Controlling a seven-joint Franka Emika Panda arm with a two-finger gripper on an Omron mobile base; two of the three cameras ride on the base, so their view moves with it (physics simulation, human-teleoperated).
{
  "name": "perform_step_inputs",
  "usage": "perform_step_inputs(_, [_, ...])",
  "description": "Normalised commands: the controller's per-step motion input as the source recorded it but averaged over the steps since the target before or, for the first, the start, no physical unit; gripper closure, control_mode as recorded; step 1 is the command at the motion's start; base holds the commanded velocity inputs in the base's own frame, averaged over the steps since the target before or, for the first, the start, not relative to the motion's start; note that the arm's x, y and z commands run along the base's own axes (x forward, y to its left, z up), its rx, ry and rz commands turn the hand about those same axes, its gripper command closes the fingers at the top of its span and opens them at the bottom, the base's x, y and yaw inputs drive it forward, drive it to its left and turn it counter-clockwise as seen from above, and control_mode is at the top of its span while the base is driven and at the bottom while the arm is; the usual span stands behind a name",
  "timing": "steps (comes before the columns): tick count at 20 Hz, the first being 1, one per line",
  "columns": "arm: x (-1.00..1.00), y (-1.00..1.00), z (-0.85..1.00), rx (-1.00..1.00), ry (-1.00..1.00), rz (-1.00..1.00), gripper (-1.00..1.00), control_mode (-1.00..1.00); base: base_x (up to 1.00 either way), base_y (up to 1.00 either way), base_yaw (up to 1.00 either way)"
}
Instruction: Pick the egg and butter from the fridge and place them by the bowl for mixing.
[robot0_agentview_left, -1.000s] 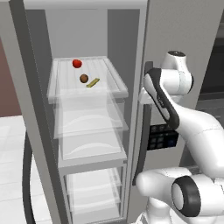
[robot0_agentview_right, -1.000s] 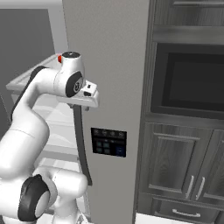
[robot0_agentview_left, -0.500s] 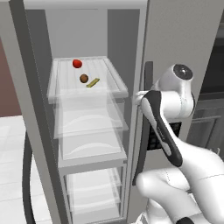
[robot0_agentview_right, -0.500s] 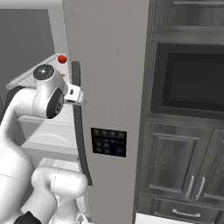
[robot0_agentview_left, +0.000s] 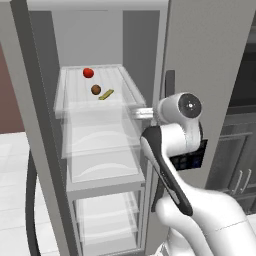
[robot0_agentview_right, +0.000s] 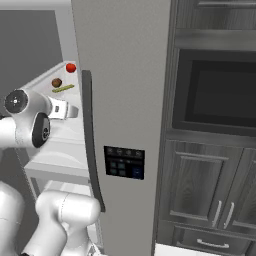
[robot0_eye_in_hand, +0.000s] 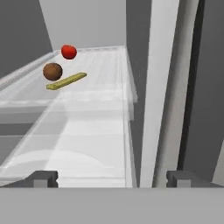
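The fridge (robot0_agentview_left: 215, 55) stands open, and its top translucent shelf (robot0_eye_in_hand: 109, 109) carries both items. The brown egg (robot0_agentview_left: 96, 89) (robot0_agentview_right: 56, 82) (robot0_eye_in_hand: 52, 71) lies mid-shelf, with the thin yellowish butter (robot0_agentview_left: 106, 94) (robot0_agentview_right: 63, 89) (robot0_eye_in_hand: 66, 81) just beside it. My gripper (robot0_agentview_left: 141, 113) (robot0_agentview_right: 69, 110) (robot0_eye_in_hand: 112, 178) hovers at the shelf's front right corner, pointing into the compartment. It is open wide with nothing between its fingertips (robot0_eye_in_hand: 42, 178), well short of both items. The bowl is out of view.
A red ball (robot0_agentview_left: 88, 72) (robot0_eye_in_hand: 68, 51) sits behind the egg. The fridge's inner wall and door edge (robot0_eye_in_hand: 153, 96) run close on the gripper's right. The dark handle (robot0_agentview_right: 90, 135) and button panel (robot0_agentview_right: 124, 162) are on the closed door. Dark cabinets (robot0_agentview_right: 210, 190) stand to the right.
The arm has folded lower and the hand has swung from beside the dark handle to point into the fridge at shelf level. The jaws have spread wider.
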Motion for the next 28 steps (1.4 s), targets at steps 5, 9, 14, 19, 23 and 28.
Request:
perform_step_inputs(5, [0.09, 0.52, 0.40, 0.05, -0.08, 0.00, -1.00, -1.00, 0.00, 0.00, 0.00])
perform_step_inputs(9, [0.15, 0.42, 0.36, 0.04, -0.09, 0.00, -1.00, -1.00, 0.00, 0.00, 0.00])
perform_step_inputs(14, [0.12, 0.34, 0.33, 0.10, -0.07, 0.01, -1.00, -1.00, 0.00, 0.00, 0.00])
perform_step_inputs(19, [0.07, 0.21, 0.32, 0.15, -0.04, 0.14, -1.00, -1.00, 0.00, 0.00, 0.00])
perform_step_inputs(23, [0.19, 0.13, 0.33, 0.14, -0.02, 0.16, -1.00, -1.00, 0.00, 0.00, 0.00])
perform_step_inputs(28, [0.23, 0.16, 0.13, 0.06, 0.00, 0.13, -1.00, -1.00, 0.00, 0.00, 0.00])
